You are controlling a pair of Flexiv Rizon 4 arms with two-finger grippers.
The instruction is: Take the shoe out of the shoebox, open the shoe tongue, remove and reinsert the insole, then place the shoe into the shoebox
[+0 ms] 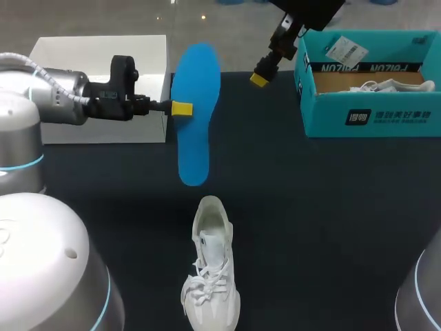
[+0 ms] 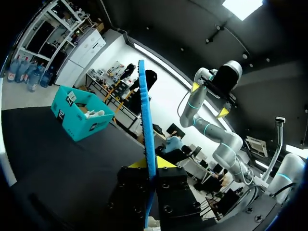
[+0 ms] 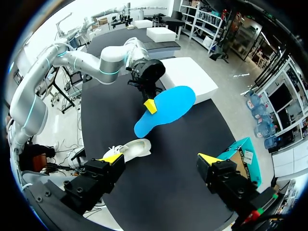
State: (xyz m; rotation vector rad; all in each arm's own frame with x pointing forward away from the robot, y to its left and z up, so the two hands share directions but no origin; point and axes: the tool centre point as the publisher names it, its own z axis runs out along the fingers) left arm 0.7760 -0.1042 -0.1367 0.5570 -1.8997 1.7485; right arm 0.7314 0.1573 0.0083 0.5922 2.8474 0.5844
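My left gripper (image 1: 182, 108) is shut on the edge of the blue insole (image 1: 196, 114) and holds it in the air above the table. In the left wrist view the insole (image 2: 146, 120) stands edge-on between the yellow tips of the gripper (image 2: 153, 163). The white shoe (image 1: 210, 276) lies on the dark table near the front, below the insole. My right gripper (image 1: 260, 78) hangs high between the insole and the teal shoebox (image 1: 365, 114). In the right wrist view that gripper (image 3: 160, 158) is wide open and holds nothing, with the shoe (image 3: 132, 148) and insole (image 3: 166, 109) far beneath it.
A white box (image 1: 103, 62) stands at the back left, behind my left arm. The teal shoebox sits open at the back right with a white shoe (image 1: 386, 86) and paper inside.
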